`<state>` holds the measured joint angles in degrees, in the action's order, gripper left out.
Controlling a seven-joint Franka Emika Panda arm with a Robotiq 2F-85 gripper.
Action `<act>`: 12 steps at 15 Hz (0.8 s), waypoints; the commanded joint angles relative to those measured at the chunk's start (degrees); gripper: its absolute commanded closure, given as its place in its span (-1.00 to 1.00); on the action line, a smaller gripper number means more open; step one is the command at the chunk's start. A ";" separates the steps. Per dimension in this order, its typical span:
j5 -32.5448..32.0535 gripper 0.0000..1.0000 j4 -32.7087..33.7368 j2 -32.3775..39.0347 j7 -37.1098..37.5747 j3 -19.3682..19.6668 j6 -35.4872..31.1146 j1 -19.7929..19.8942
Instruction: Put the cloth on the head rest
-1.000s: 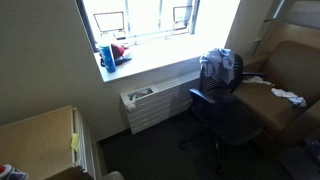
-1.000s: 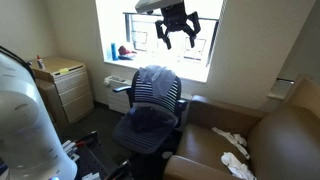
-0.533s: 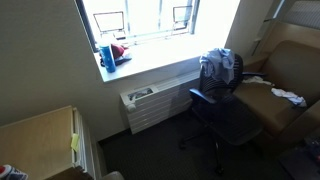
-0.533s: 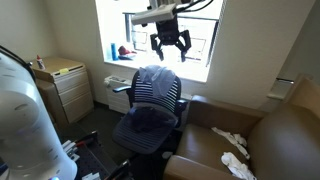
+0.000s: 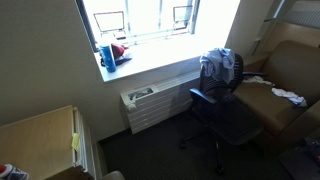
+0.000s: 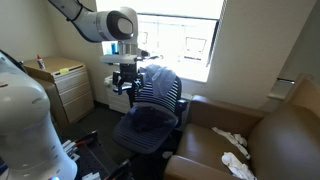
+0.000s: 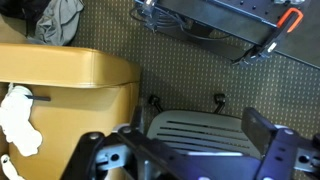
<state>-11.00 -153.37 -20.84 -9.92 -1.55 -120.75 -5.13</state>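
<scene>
A grey and white cloth [image 5: 221, 65] hangs crumpled over the top of the black office chair [image 5: 225, 115]. In an exterior view, the chair's striped back [image 6: 155, 92] faces the camera and a dark fabric [image 6: 148, 118] lies on its seat. My gripper [image 6: 125, 88] hangs beside the left edge of the chair back, apart from the cloth. In the wrist view its fingers [image 7: 195, 142] are spread wide with nothing between them, above a grey slatted part [image 7: 195, 128].
A tan sofa [image 6: 280, 140] with white rags [image 6: 230, 140] stands beside the chair; it also shows in the wrist view [image 7: 60, 70]. A window sill [image 5: 130, 60] holds a blue bottle [image 5: 106, 55]. A radiator [image 5: 150, 100] and a wooden cabinet [image 6: 65, 85] stand near.
The arm has swung from high over the chair by the window down and to the left, beside the chair back. The cloth and chair have not moved.
</scene>
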 commanded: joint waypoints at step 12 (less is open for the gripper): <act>1.84 -1.00 0.52 28.38 -7.32 -2.09 -17.41 -1.62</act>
<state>-15.41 -157.41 -3.62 -10.81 -1.93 -133.49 -5.12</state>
